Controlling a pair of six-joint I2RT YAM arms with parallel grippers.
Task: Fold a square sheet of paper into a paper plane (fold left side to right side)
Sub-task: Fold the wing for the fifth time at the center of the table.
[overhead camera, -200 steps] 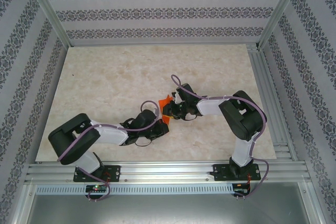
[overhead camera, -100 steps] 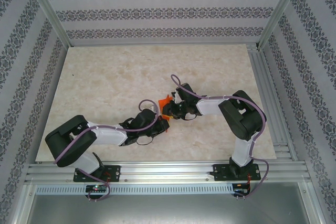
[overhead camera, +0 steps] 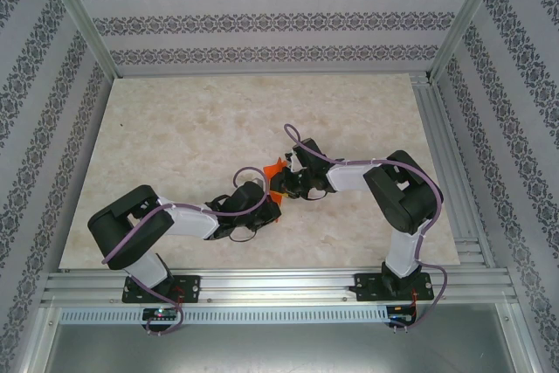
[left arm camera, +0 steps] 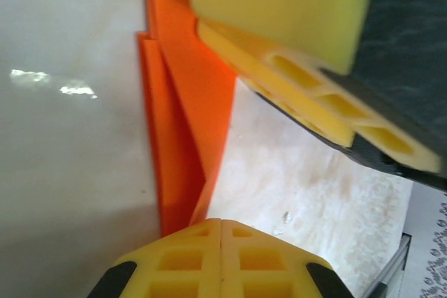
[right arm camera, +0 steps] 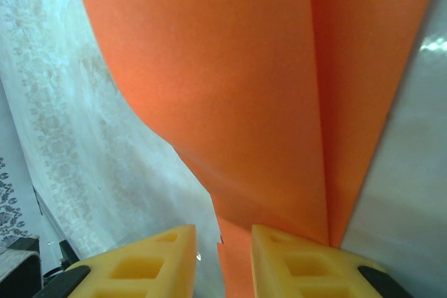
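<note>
The left gripper (left arm camera: 221, 232) is fully closed, its two yellow tips pressed flat against each other. The paper (left arm camera: 185, 123) runs straight up to those tips and meets the left one. Whether a layer is pinched between them or only pressed beneath them cannot be told. Just ahead and to the right, a finger (left arm camera: 314, 102) of the right gripper (right arm camera: 223, 235) lies across the same paper.

The right gripper's tips stand a little apart. A narrow strip of paper runs into the gap beside its right tip, and nothing shows the sheet clamped there. Ahead of that gripper the paper widens, with a long crease running away from the right tip and a curved, lifted flap to its left. Seen from above, the paper lies between the two grippers on the desk (overhead camera: 175, 128), touching both.

The step in hand appears to be setting a fold. To do it well, the right gripper should probably pin the layers so they cannot slide while the closed left gripper draws along the crease with light, even pressure. The bulging flap should be flattened first, with its edge brought level with the edge beneath. Thin paper will likely skew or tear if it is dragged sideways.

No brand, label or lettering can be read. The walls (overhead camera: 262, 24) carry only a repeating ornamental band.
</note>
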